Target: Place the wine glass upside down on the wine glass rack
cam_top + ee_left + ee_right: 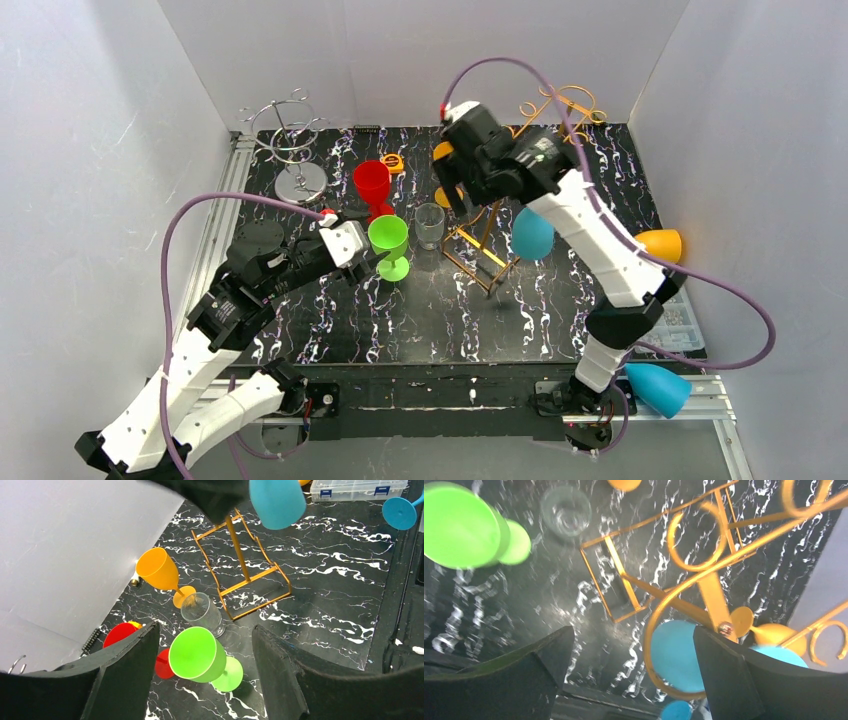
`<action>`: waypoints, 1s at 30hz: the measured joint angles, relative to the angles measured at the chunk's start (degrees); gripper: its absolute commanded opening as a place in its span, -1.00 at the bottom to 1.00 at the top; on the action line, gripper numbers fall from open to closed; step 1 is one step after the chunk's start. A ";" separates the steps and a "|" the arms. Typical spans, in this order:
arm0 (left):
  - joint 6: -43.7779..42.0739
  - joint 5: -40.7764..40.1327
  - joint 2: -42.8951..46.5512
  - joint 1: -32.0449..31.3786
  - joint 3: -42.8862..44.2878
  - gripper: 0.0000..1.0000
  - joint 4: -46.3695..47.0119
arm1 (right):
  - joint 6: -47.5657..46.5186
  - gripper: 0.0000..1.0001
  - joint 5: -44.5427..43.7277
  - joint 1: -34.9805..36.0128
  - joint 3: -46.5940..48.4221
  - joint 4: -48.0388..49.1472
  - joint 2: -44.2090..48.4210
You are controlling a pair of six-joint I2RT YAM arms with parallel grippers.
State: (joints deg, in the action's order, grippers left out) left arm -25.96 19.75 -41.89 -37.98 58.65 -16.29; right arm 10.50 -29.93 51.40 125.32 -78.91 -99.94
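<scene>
A blue wine glass hangs upside down from the gold rack in the middle of a black marbled table. The right gripper hovers above the rack, its fingers spread wide and gripping nothing. The left gripper stands open too, above and short of an upright, empty green glass and not touching it. An empty clear tumbler stands just behind the green glass, and a red glass is nearby.

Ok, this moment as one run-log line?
left gripper: open, aimed at green glass | right gripper: open, above gold rack | blue glass: hanging on rack
</scene>
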 measured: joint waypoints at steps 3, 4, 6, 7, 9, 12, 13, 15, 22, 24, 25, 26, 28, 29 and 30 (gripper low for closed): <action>0.02 -0.22 0.00 0.00 -0.15 0.33 -0.04 | 2.14 0.97 2.49 -2.91 4.48 1.53 0.79; 0.02 -0.28 0.07 0.00 -0.15 0.33 -0.02 | 2.67 0.97 3.28 -4.09 5.25 2.16 1.36; 0.02 -0.31 0.15 0.00 -0.15 0.33 -0.02 | 3.32 0.97 4.22 -6.23 6.45 2.84 2.12; 0.02 -0.31 0.22 0.00 -0.15 0.33 -0.04 | 3.58 0.97 4.22 -7.43 7.72 2.73 2.08; 0.04 -0.33 0.33 0.00 -0.15 0.34 -0.04 | 4.17 0.97 4.22 -8.46 9.20 2.86 1.84; 0.02 -0.50 0.59 0.00 -0.15 0.34 -0.04 | 4.39 0.97 5.44 -8.63 9.90 4.07 1.81; 0.02 -0.55 0.68 0.00 -0.15 0.34 -0.04 | 4.39 0.97 5.75 -8.63 9.90 4.31 1.73; 0.02 -0.68 0.87 0.00 -0.15 0.34 -0.04 | 4.57 0.94 5.95 -8.68 9.90 4.68 1.57; -0.22 -0.11 -0.15 0.00 -0.15 0.34 0.31 | 7.37 0.81 3.72 -16.48 3.15 9.70 7.15; -0.17 0.46 -1.42 0.00 -0.15 0.34 1.07 | 8.74 0.81 0.81 -19.26 -1.49 10.69 11.76; -0.11 0.74 -2.21 0.00 -0.13 0.34 1.49 | 9.35 0.82 -0.90 -20.06 -4.20 11.30 14.82; 0.04 1.03 -3.17 0.00 -0.07 0.34 1.81 | 9.90 0.82 -2.14 -20.31 -5.79 11.61 16.98; 0.28 1.57 -5.14 0.00 0.11 0.34 2.73 | 11.17 0.82 -5.40 -20.39 -9.57 12.33 22.47; 0.48 1.99 -6.36 0.00 0.13 0.35 3.15 | 11.91 0.83 -7.13 -20.50 -11.39 12.63 25.31; 0.48 2.08 -6.51 0.00 0.13 0.34 3.21 | 12.26 0.83 -8.07 -20.55 -12.20 12.61 26.73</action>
State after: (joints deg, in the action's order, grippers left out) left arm -25.47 21.82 -48.40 -37.98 58.78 -13.08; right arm 22.76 -38.00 30.85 113.12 -66.30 -73.21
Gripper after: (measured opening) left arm 0.669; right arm 0.909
